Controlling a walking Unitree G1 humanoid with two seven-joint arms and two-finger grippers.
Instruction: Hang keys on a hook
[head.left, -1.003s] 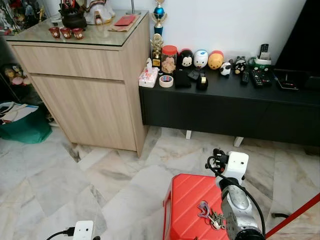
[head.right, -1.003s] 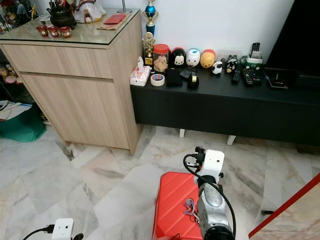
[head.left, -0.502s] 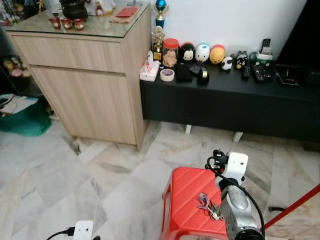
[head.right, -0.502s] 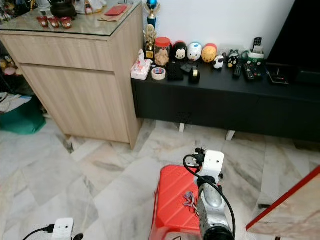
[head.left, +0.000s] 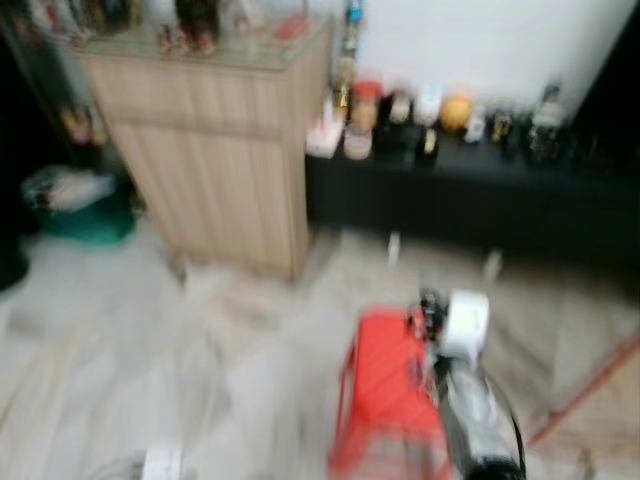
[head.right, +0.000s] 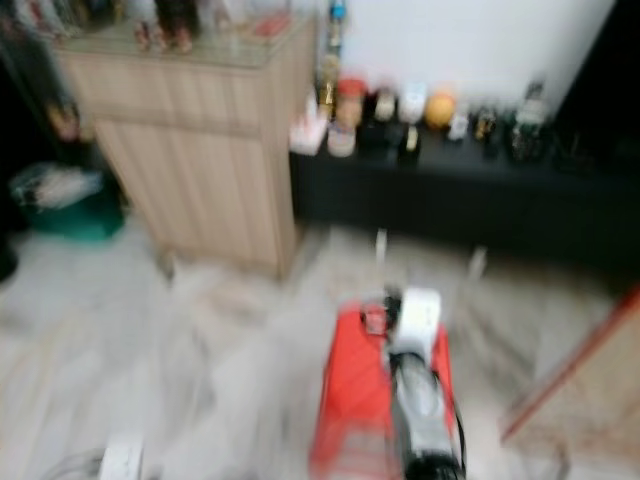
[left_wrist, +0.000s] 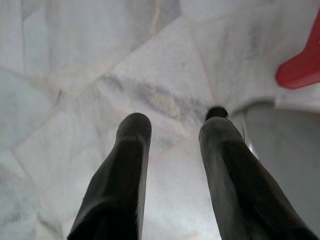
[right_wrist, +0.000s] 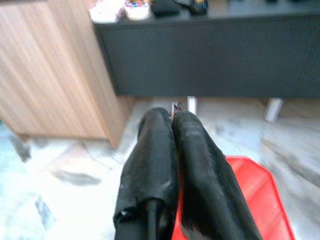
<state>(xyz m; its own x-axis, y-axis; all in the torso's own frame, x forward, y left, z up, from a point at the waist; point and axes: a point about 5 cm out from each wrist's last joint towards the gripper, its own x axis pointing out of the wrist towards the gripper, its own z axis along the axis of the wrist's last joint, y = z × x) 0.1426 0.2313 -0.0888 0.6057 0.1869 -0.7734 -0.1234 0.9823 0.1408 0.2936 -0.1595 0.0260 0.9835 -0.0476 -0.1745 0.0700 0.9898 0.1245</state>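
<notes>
Right gripper (right_wrist: 172, 117) pinched tight on a bit of metal, over the red stool (head.left: 385, 400); left gripper (left_wrist: 172, 132) wide apart above the floor (left_wrist: 75, 60).

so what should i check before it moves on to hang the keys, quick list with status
1. Right gripper shut: ok, its fingers are pressed together above the red stool.
2. Keys in that grip: cannot tell, only a small metal loop peeks out at the tips.
3. Hook located: not ok, I see a wooden cabinet and a black console, no hook.
4. Head views sharp: not ok, both blurred.
5. Left gripper free: ok, open over bare marble floor.
</notes>
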